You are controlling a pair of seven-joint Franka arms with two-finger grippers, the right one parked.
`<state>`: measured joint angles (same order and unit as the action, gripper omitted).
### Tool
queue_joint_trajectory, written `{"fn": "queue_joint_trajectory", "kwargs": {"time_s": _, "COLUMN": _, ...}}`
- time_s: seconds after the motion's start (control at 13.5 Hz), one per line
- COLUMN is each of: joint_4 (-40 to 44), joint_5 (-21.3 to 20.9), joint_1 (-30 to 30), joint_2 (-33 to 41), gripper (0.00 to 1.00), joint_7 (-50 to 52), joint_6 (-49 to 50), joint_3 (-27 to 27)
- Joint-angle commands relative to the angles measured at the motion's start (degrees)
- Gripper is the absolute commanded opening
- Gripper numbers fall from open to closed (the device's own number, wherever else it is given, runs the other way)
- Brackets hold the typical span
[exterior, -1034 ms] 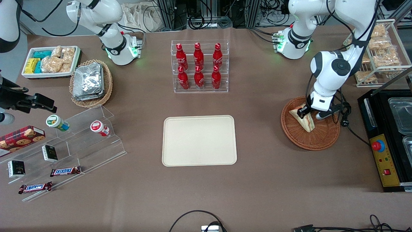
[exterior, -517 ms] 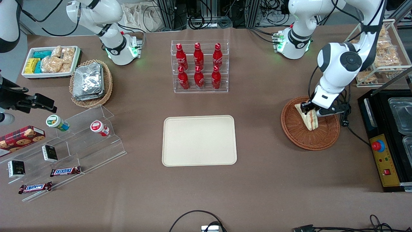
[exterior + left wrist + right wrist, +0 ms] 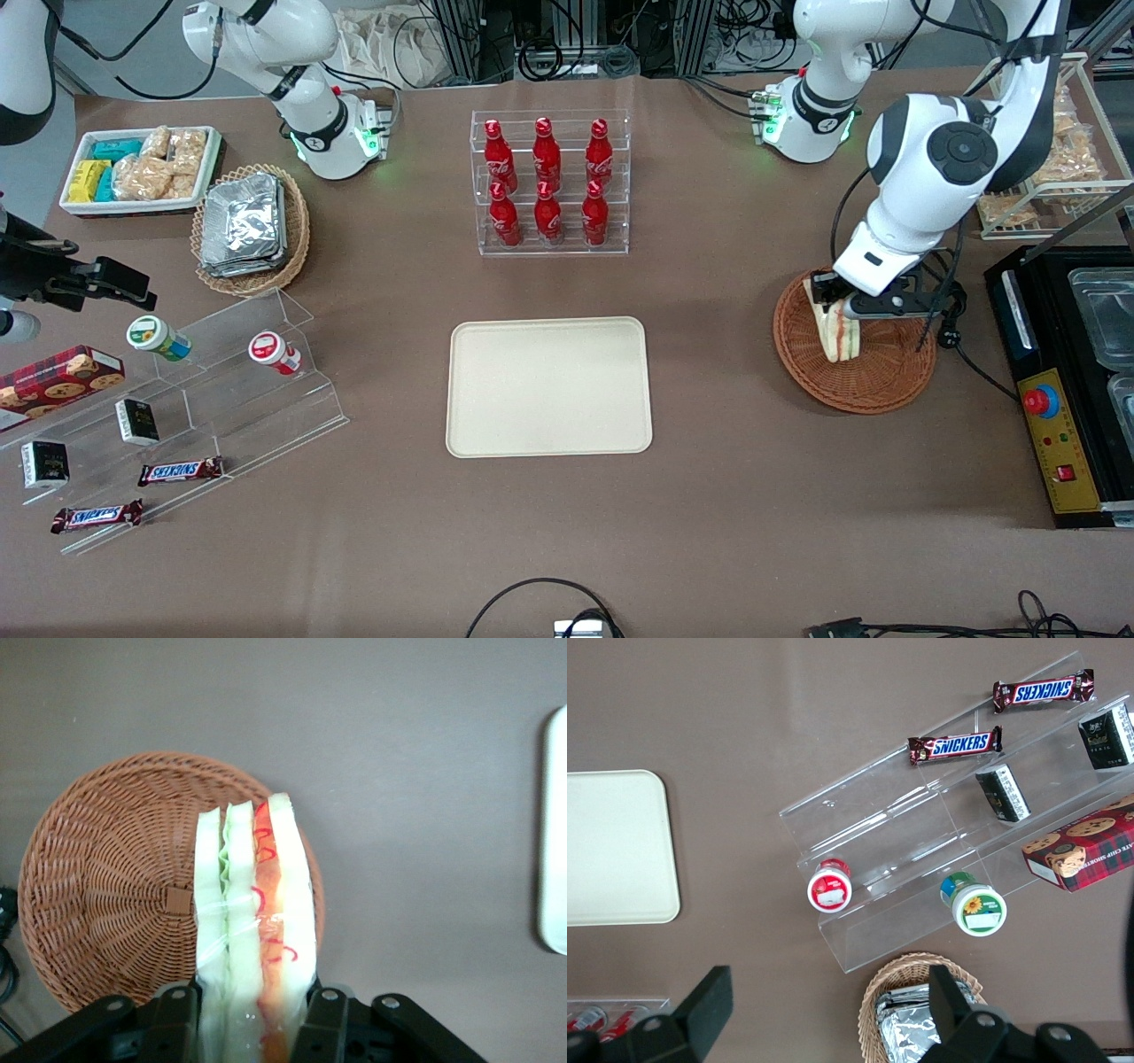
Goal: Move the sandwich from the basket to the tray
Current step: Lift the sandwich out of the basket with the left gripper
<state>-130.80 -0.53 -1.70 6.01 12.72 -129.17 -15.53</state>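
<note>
The sandwich (image 3: 838, 333), a wrapped white-bread wedge with red and green filling, hangs above the reddish-brown wicker basket (image 3: 886, 383) at the working arm's end of the table. My gripper (image 3: 835, 303) is shut on it, one black finger pressed against each bread face. In the left wrist view the sandwich (image 3: 257, 904) stands edge-on between the fingers of the gripper (image 3: 254, 1014), lifted over the basket (image 3: 106, 895), which holds nothing else. The cream-beige tray (image 3: 549, 386) lies flat at the table's middle, nothing on it; its edge (image 3: 556, 833) also shows from the wrist.
A clear rack of red bottles (image 3: 549, 182) stands farther from the front camera than the tray. A black appliance (image 3: 1063, 381) sits beside the basket at the table's end, with a wire shelf of snack bags (image 3: 1045, 142) above it. Acrylic steps with snacks (image 3: 177, 399) lie toward the parked arm's end.
The gripper has risen with the sandwich, lifting it off the basket floor and shifting it slightly toward the tray; the wedge has stayed edge-on.
</note>
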Motion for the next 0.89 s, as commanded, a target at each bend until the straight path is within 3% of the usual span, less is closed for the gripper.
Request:
{"fn": "queue_joint_trajectory", "kwargs": {"time_s": 0.0, "joint_4": 5.1, "joint_5": -0.7, "joint_1": 0.0, "joint_2": -2.3, "gripper": 0.37, "joint_7": -0.8, "joint_6": 2.7, "joint_3": -2.9}}
{"fn": "queue_joint_trajectory", "kwargs": {"time_s": 0.59, "joint_4": 18.7, "joint_5": -1.0, "joint_1": 0.1, "joint_2": -12.0, "gripper": 0.36, "joint_7": 2.0, "joint_6": 6.3, "joint_3": -9.9}}
{"fn": "queue_joint_trajectory", "kwargs": {"time_s": 0.81, "joint_4": 25.7, "joint_5": -7.9, "joint_1": 0.2, "joint_2": -18.4, "gripper": 0.36, "joint_7": 9.7, "joint_6": 9.9, "joint_3": -14.1}}
